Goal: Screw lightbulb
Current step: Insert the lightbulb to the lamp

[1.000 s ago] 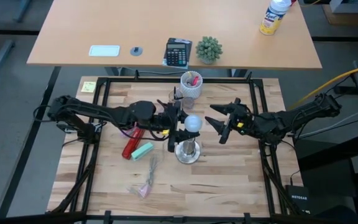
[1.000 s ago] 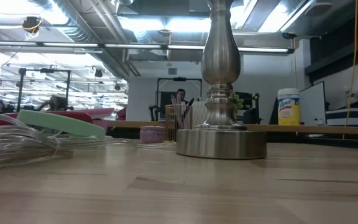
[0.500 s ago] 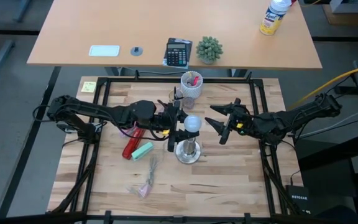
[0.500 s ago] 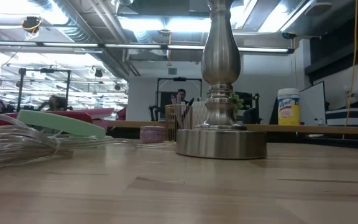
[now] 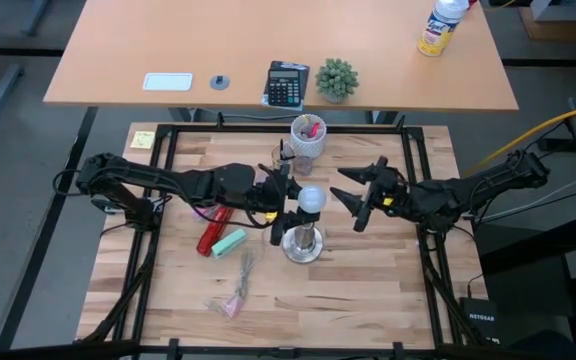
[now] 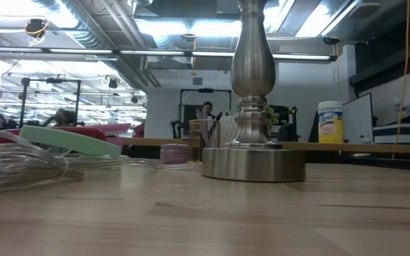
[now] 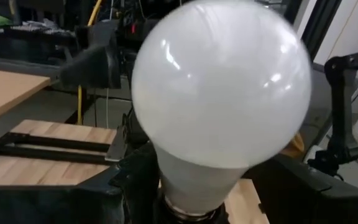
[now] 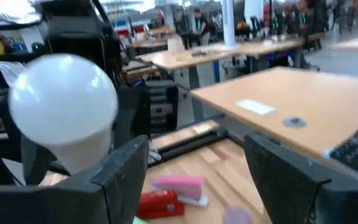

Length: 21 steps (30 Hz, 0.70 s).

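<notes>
Little has moved: frosted-white round lightbulb [image 5: 311, 199] sits atop the silvery metal socket stand [image 5: 302, 243]. Left gripper [image 5: 284, 208] stands wide around its neck. Right gripper [image 5: 360, 199] waits nearby, jaws wide.

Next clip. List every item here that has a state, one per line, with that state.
lightbulb: upright on top of the socket stand, base down.
socket stand: upright on the table.
left gripper: open, fingers either side of the bulb's neck.
right gripper: open, empty, apart from the bulb.
white cup: upright, with things standing in it.

Frosted-white lightbulb [image 5: 311, 198]; silvery socket stand [image 5: 302, 243]; red stapler [image 5: 211, 236]; mint-green block [image 5: 230, 242].
</notes>
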### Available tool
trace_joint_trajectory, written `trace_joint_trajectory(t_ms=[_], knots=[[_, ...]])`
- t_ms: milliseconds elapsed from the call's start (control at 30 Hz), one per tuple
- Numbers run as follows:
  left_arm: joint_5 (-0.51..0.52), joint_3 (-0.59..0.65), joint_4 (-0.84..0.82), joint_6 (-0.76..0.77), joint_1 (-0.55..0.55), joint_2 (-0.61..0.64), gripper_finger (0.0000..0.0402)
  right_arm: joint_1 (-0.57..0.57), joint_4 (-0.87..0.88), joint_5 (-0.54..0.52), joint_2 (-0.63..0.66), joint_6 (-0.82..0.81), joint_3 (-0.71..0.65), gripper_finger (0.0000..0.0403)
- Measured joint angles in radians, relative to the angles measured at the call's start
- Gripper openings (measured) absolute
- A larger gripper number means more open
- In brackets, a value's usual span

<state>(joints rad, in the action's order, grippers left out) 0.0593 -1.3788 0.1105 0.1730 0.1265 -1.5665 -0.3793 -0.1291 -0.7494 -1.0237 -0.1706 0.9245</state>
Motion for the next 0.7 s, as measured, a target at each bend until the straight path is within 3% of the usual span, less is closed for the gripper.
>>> trace_joint_trajectory(t_ms=[267,700], knots=[[0.000,0.000,-0.005,0.002,0.000,0.000,0.0226,0.000,-0.172,0.001,0.000,0.152,0.000,0.0270],[0.003,0.000,-0.036,-0.042,-0.002,0.000,0.0226,0.000,-0.158,0.001,0.000,0.159,0.000,0.0270]])
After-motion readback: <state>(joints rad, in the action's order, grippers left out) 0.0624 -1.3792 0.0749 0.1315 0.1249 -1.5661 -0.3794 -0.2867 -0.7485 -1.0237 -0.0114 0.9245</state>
